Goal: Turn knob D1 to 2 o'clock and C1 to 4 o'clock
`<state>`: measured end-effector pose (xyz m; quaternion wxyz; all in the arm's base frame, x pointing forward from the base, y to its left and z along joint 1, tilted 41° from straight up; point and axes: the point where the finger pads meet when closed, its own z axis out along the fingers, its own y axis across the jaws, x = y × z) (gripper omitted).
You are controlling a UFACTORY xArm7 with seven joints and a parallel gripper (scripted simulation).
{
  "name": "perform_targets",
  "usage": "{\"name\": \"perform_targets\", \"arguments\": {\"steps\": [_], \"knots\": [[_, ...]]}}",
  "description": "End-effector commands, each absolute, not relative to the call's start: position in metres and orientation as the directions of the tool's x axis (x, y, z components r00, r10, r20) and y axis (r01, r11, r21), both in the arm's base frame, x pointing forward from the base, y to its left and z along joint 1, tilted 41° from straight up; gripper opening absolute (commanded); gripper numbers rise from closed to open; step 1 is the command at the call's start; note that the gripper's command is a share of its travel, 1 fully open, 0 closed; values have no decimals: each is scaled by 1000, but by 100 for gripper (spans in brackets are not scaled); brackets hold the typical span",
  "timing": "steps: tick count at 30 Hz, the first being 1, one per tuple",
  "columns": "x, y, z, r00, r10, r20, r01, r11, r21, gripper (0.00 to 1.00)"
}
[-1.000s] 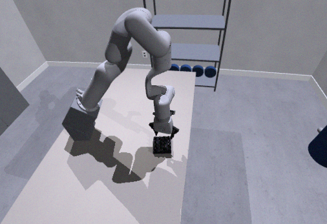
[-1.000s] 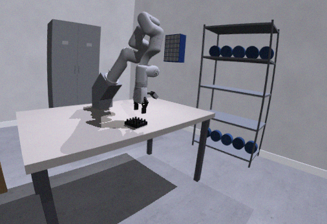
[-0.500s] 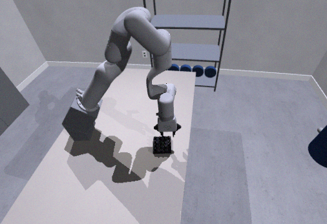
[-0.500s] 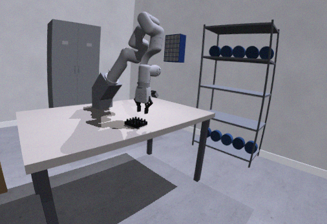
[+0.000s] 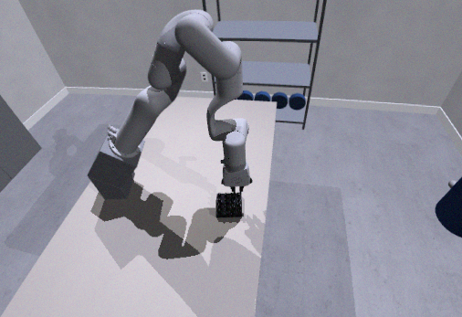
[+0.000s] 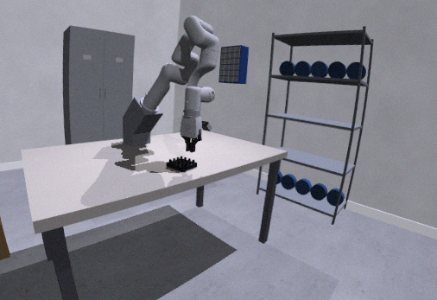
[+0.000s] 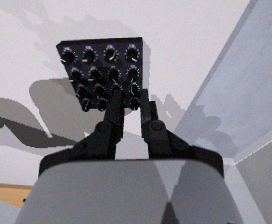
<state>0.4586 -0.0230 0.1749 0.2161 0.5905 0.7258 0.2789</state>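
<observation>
The black knob box (image 5: 229,205) (image 6: 179,166) (image 7: 99,63) stands on the table with its knobs up, in four rows of four. White lines and rings of marks show in the wrist view, but the printed names are too small to read. I cannot make out the socket, so I cannot tell which knobs are D1 and C1. My gripper (image 5: 237,191) (image 6: 191,150) (image 7: 131,100) points down above the box, clear of the knobs. Its fingers stand a narrow gap apart with nothing between them. In the wrist view they hide part of the lower right knobs.
The box stands on a pale table (image 5: 169,290) (image 6: 108,188), near its long edge in the exterior view. The arm's grey base block (image 5: 111,175) (image 6: 137,124) is on the same table. A shelf rack (image 5: 267,30) (image 6: 315,120) stands beyond the table. Shadows of the arm fall around the box.
</observation>
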Motion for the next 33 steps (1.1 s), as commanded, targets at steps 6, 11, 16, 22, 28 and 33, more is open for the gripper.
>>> {"name": "perform_targets", "arguments": {"steps": [6,11,16,22,28,33], "knots": [[459,-23,176,-208,978,15,735,147,662,19],[459,-23,176,-208,978,15,735,147,662,19],[459,-23,176,-208,978,15,735,147,662,19],[460,-23,175,-209,978,15,735,147,662,19],[461,-23,174,-209,978,15,735,147,662,19],[463,-23,172,-210,978,16,735,147,662,19]]}}
